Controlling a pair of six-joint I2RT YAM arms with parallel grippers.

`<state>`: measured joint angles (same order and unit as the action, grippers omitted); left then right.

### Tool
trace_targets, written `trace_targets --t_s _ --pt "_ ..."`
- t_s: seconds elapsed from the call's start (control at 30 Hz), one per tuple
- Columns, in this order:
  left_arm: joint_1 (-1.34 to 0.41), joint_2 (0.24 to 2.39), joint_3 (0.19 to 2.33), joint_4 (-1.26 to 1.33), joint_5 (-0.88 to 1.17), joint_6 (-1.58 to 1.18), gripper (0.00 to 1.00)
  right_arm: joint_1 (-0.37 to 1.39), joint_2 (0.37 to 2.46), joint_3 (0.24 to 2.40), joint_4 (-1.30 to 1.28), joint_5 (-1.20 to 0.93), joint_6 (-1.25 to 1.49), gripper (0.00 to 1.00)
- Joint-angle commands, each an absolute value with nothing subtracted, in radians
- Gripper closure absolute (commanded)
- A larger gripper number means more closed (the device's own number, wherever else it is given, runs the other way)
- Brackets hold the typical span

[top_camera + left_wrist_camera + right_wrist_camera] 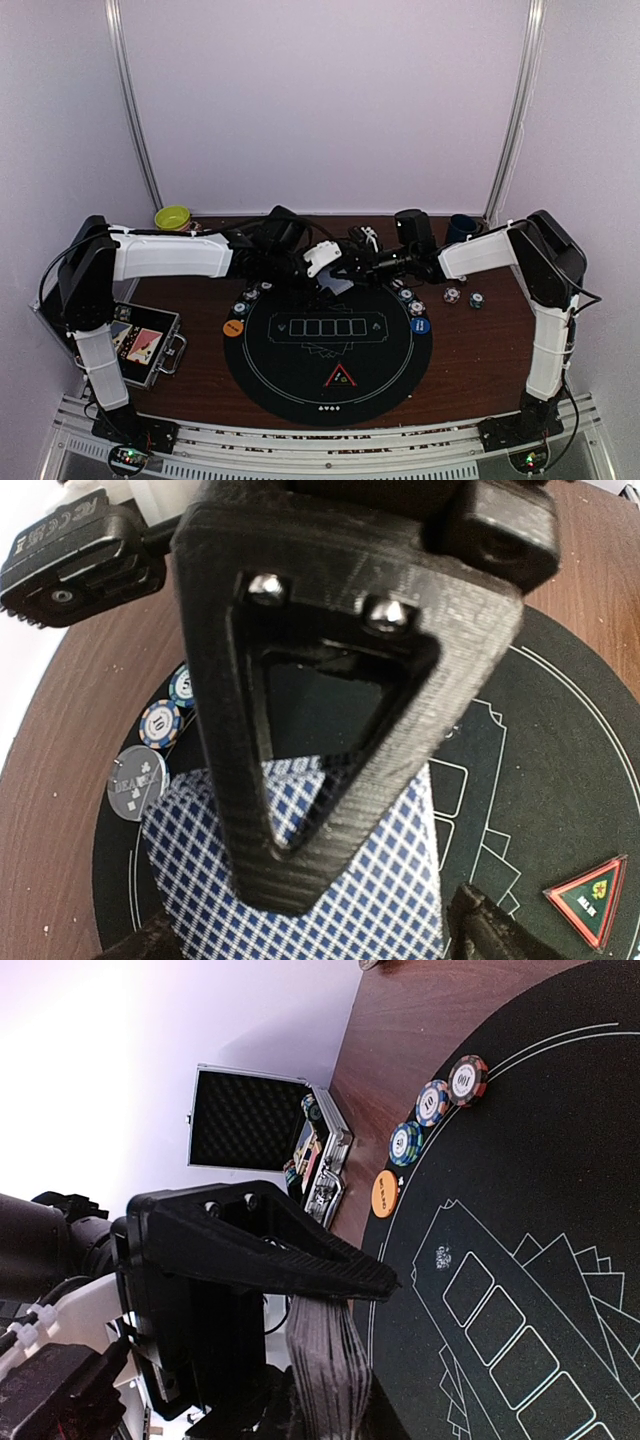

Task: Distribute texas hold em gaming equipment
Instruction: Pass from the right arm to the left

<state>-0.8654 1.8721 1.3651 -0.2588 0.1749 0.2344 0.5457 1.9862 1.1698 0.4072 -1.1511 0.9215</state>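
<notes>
The left gripper [315, 935] is closed on the deck of playing cards [380, 880]: its two dark fingertips [490, 930] press the deck's opposite side edges and hold it in the air over the far part of the round black mat [300, 380], blue-and-white diamond backs facing up. The right gripper [362, 262] meets it from the other side, and one triangular finger [290, 880] lies flat across the top card. Whether that gripper is clamped on the cards cannot be told. Seen from the right wrist, the deck shows edge-on as a thick stack. Below the deck, at the mat's rim, a grey dealer disc [137, 782] lies beside two striped chips [160, 723]. On the mat's left rim three more chips [433, 1102] sit in a curved row, with the orange button [385, 1192] just beyond the last one. The blue button [419, 325] lies on the right rim, and two loose chips [452, 295] rest on the brown table [480, 360] just off the mat. The red triangle marker [340, 377] lies flat near the mat's near edge. An open aluminium case [140, 345] sits at the table's left edge. A yellow-green bowl [172, 217] and a dark blue mug [462, 228] stand at the far corners.
</notes>
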Motion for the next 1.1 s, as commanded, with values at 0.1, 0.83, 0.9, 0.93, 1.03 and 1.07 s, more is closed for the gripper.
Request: trace_targets --t_s 0.1,0.83,0.9,0.93,1.03,1.07 --pt "-0.862 1.897 1.385 -0.238 0.162 0.239 0.19 0.553 1.991 1.172 0.435 -1.150 0.928 1.00" --pt "-0.863 1.910 1.396 -0.250 0.163 0.222 0.43 0.566 2.001 1.178 0.430 -1.144 0.918 0.99" --pt "-0.864 1.908 1.396 -0.251 0.163 0.222 0.43 0.566 2.003 1.179 0.425 -1.143 0.914 0.94" --pt "-0.864 1.909 1.395 -0.251 0.164 0.222 0.43 0.566 2.003 1.180 0.425 -1.145 0.914 0.92" --pt "-0.864 1.908 1.391 -0.250 0.163 0.222 0.42 0.566 2.001 1.182 0.425 -1.147 0.914 0.82" --pt "-0.864 1.908 1.389 -0.251 0.163 0.222 0.42 0.566 2.001 1.183 0.426 -1.149 0.913 0.78"
